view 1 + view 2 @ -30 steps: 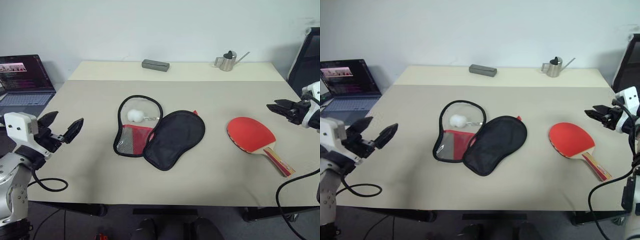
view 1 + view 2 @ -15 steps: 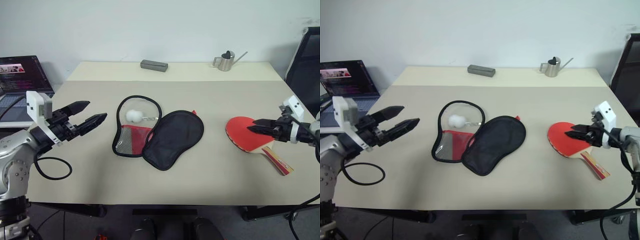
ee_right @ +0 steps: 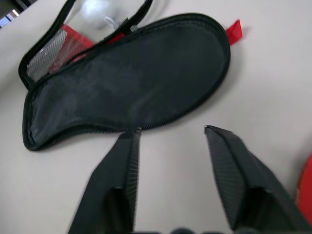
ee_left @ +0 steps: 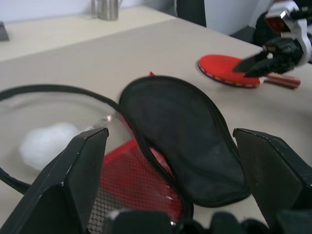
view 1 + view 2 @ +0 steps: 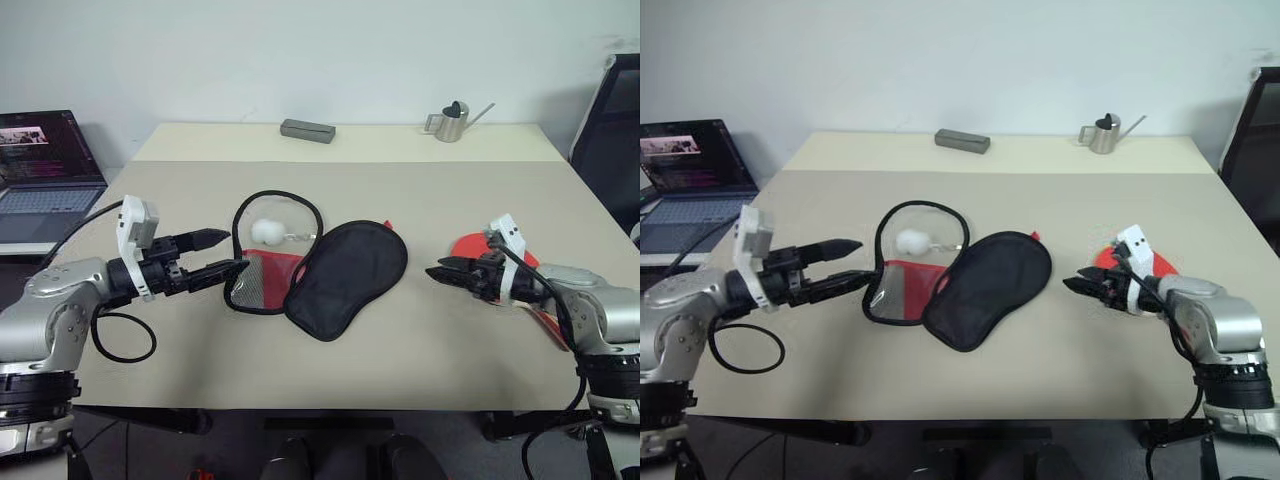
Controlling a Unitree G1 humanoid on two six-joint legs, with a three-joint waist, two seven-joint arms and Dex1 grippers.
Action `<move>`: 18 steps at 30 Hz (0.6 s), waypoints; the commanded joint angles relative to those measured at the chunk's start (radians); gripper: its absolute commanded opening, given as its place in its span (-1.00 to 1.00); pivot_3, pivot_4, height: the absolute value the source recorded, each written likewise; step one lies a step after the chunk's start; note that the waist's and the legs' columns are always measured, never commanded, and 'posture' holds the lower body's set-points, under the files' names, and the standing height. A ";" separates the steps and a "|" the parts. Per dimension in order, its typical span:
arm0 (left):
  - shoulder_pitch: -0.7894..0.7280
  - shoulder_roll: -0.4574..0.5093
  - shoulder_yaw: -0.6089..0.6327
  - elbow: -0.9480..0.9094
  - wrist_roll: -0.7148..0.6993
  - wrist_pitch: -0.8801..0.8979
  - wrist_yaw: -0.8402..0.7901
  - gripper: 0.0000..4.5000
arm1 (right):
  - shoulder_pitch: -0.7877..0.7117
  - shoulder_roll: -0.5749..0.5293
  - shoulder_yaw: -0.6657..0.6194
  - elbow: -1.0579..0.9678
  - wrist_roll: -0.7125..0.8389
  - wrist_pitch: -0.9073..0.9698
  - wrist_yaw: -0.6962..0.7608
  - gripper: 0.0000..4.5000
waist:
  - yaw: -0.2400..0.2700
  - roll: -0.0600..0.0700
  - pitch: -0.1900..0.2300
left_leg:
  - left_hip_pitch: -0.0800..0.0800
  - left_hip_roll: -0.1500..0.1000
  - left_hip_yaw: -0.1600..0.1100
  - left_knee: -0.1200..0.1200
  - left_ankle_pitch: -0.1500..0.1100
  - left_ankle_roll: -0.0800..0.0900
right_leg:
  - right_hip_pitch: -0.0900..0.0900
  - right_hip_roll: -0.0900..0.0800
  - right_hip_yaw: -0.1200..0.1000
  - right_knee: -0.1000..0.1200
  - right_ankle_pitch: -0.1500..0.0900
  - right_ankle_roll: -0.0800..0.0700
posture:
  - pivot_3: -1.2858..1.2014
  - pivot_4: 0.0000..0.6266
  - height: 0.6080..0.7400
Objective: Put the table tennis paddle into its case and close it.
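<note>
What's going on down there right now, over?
Left gripper open, empty, at the case's red edge. Right gripper open, empty, between case and table tennis paddle. Paddle flat on the table, case unzipped. Nothing in the way.

No readable text or labels

The laptop beside the surface's left edge shows a lit screen, but its content is too small to read. Nothing legible stands on the case, the table tennis paddle, or the other things along the far edge.
</note>
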 commanded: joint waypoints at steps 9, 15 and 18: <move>0.000 0.009 -0.009 -0.093 -0.018 0.027 -0.058 1.00 | -0.123 0.107 0.102 0.121 -0.020 0.128 -0.143 0.94 | -0.003 0.000 0.000 | 0.000 0.001 0.000 0.000 0.000 0.000 | -0.001 0.001 0.000 0.000 0.000 0.000 | 0.03 -0.52 1.00; -0.003 0.004 -0.008 -0.096 -0.013 0.029 -0.056 1.00 | -0.157 0.142 0.107 0.172 -0.013 0.176 -0.183 0.94 | -0.002 0.000 0.000 | -0.001 0.001 0.000 0.000 0.000 0.000 | -0.001 0.001 0.000 0.000 0.000 0.000 | 0.03 -0.52 1.00; -0.007 0.001 -0.009 -0.092 -0.008 0.025 -0.055 1.00 | -0.163 0.161 0.115 0.169 0.000 0.207 -0.184 0.94 | -0.003 0.000 0.000 | -0.001 0.001 0.000 0.000 0.000 0.000 | -0.001 0.001 0.000 0.000 0.000 0.000 | 0.03 -0.52 1.00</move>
